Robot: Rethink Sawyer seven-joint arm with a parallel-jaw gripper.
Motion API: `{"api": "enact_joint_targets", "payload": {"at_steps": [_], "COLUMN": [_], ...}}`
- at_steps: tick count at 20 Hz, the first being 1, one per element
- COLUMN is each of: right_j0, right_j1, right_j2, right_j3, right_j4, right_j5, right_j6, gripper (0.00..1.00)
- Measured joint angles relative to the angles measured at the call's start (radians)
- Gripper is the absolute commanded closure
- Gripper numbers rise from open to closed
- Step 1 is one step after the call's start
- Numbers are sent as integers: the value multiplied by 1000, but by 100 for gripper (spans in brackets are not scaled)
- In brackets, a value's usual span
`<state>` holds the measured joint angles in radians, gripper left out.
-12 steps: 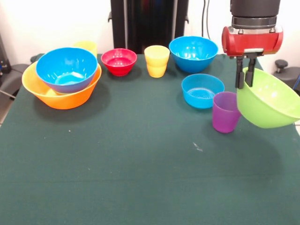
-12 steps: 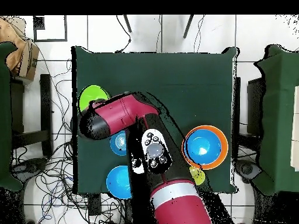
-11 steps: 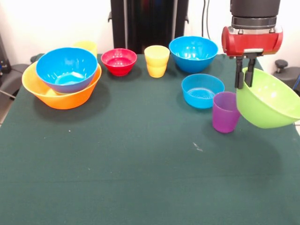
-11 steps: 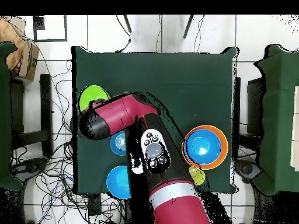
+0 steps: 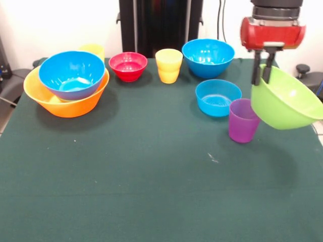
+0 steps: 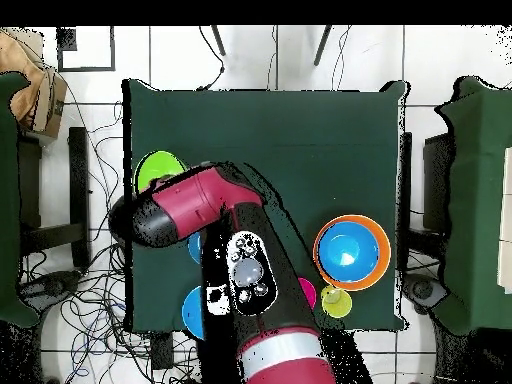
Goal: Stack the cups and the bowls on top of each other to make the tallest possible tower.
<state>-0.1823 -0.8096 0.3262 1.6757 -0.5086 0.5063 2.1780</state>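
Observation:
My gripper (image 5: 262, 75) is shut on the rim of a large lime green bowl (image 5: 285, 103), which hangs tilted above the table at the right; in the overhead view the green bowl (image 6: 152, 170) shows beside the arm. A purple cup (image 5: 243, 120) stands just left of it. At the left a large blue bowl (image 5: 72, 74) sits nested in the huge orange-yellow bowl (image 5: 65, 103), seen from above as the tower (image 6: 350, 252). A yellow cup (image 5: 168, 65), a small red bowl (image 5: 128, 66), a large blue bowl (image 5: 208, 57) and a shallow blue bowl (image 5: 217, 97) stand apart. Another yellow cup (image 5: 93, 50) peeks out behind the tower.
The table's right edge (image 5: 317, 132) lies just under the held bowl. A black pedestal (image 5: 160, 22) stands behind the row of bowls. Other green-covered tables flank the table in the overhead view.
The gripper has risen a little, lifting the lime green bowl higher off the table. The other bowls and cups have not moved.

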Motion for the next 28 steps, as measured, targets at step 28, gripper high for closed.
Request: {"api": "enact_joint_targets", "payload": {"at_steps": [28], "right_j0": [-542], "right_j1": [-109], "right_j2": [196], "right_j3": [284], "right_j4": [-207], "right_j5": [-40], "right_j6": [-39], "gripper": [100]}}
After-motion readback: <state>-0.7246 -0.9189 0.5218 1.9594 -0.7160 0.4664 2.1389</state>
